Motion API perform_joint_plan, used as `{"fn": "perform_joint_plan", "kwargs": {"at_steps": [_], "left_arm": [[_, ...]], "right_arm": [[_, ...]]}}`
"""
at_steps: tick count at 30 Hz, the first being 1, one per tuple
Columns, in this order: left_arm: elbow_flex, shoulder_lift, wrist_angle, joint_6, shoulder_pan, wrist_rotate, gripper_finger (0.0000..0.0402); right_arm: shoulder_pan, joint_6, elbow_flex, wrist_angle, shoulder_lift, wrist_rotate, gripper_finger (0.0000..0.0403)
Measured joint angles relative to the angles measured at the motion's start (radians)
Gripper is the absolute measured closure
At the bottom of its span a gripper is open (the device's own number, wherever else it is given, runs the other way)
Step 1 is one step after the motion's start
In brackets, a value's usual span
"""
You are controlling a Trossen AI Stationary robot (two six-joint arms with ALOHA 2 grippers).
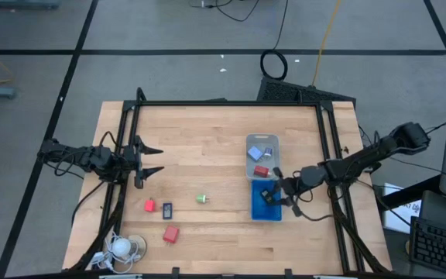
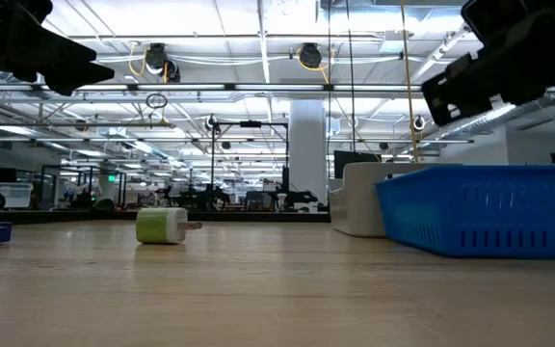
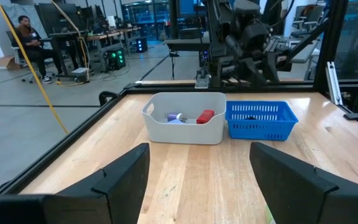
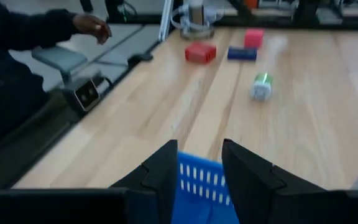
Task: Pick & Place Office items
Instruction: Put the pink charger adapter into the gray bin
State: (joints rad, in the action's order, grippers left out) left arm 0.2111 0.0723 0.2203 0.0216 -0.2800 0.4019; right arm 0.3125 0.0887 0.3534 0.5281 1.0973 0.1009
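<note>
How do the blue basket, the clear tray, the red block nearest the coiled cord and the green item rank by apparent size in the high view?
1. Blue basket and clear tray: they look about alike, so I won't rank them; the right hand hides part of the basket.
2. Red block.
3. Green item.

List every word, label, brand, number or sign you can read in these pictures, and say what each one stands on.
None can be read.
Papers beside the table's right edge: print too small to read.
Dark blue-and-black piece on the table: any marking too small to tell.
Red blocks, green-and-white plug, blue basket, white tray: no lettering shows.
Room behind the table: no legible signs.
</note>
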Motion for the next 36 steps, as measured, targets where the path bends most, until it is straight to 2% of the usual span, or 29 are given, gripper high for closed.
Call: {"fn": "perform_joint_plan", "kwargs": {"at_steps": [5, 12, 18, 22, 26, 32, 36], "left_arm": [[0.0, 0.0, 0.0, 0.0, 0.0, 0.0, 0.0117], [0.0, 0.0, -0.016, -0.005, 0.0, 0.0, 0.0106], [0.0, 0.0, -0.06, -0.061, 0.0, 0.0, 0.0113], [0.0, 0.0, -0.124, -0.122, 0.0, 0.0, 0.0121], [0.0, 0.0, -0.12, -0.145, 0.0, 0.004, 0.0127], [0.0, 0.033, -0.118, -0.392, 0.0, 0.006, 0.0126], [0.01, 0.125, -0.111, -0.536, 0.0, -0.055, 0.0131]], "right_arm": [[-0.019, 0.003, 0.0, 0.0, -0.079, 0.0, 0.0272], [-0.056, -0.012, 0.0, 0.039, -0.155, 0.0, 0.0228], [-0.114, -0.094, 0.0, 0.163, -0.224, 0.004, 0.0191], [-0.149, -0.097, 0.0, 0.171, -0.274, 0.004, 0.0177], [-0.173, -0.105, 0.0, 0.171, -0.3, 0.006, 0.0175], [-0.182, -0.101, 0.0, 0.102, -0.301, 0.008, 0.0178], [-0.182, -0.096, 0.0, 0.06, -0.301, 0.008, 0.0179]]}}
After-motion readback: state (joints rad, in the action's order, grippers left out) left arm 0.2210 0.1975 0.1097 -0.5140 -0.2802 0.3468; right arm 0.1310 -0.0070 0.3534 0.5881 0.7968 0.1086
